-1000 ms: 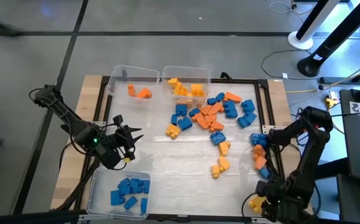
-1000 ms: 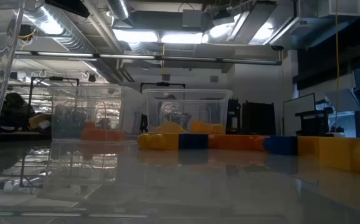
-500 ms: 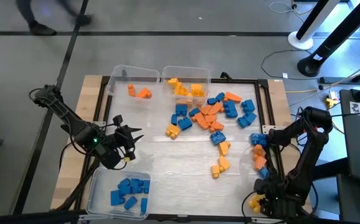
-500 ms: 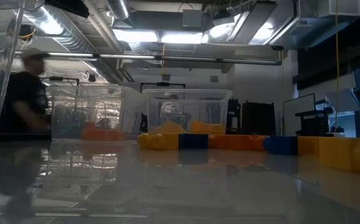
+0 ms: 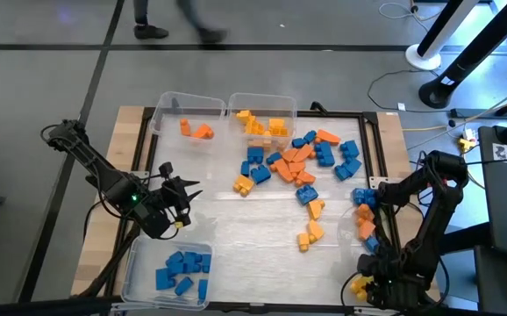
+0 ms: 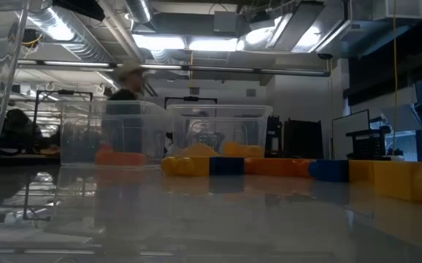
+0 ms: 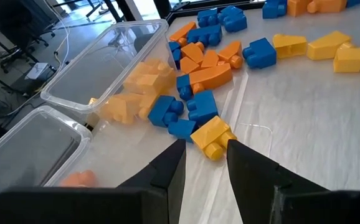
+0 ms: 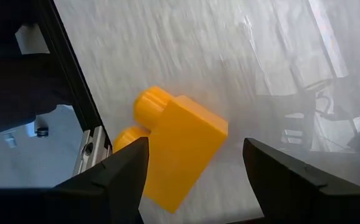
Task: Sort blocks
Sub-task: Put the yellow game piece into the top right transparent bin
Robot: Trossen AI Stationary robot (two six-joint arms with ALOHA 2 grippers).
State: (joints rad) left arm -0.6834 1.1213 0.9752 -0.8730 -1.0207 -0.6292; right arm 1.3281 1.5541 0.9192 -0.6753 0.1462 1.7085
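Blue, orange and yellow blocks [image 5: 297, 162] lie mixed in the middle of the table, and a few more lie along its right edge [image 5: 363, 215]. My right gripper [image 8: 195, 143] points down at the near right corner. It is open, with one finger on each side of a lone yellow block [image 8: 177, 146] that lies flat on the table. My left gripper [image 7: 205, 148] hangs open and empty above the table's left side [image 5: 182, 189]. It points toward a yellow block [image 7: 212, 135] at the near edge of the pile. My right gripper stands astride the yellow block from above. One finger [image 8: 127, 171] overlaps the block's studded end [image 8: 144, 106] in the wrist view, and I cannot tell whether it touches. The block lies flat on the table.
Three clear bins stand on the table. The far-left one [image 5: 188, 107] has orange blocks, the far one beside it [image 5: 262, 104] has yellow, and the near-left one [image 5: 139, 263] has blue. A black frame [image 5: 378, 149] borders the mat. A person walks beyond the far edge.
My right gripper has sunk a little toward the lone yellow block, still open. The person beyond the table's far edge has walked from left to right. The blocks have not moved.
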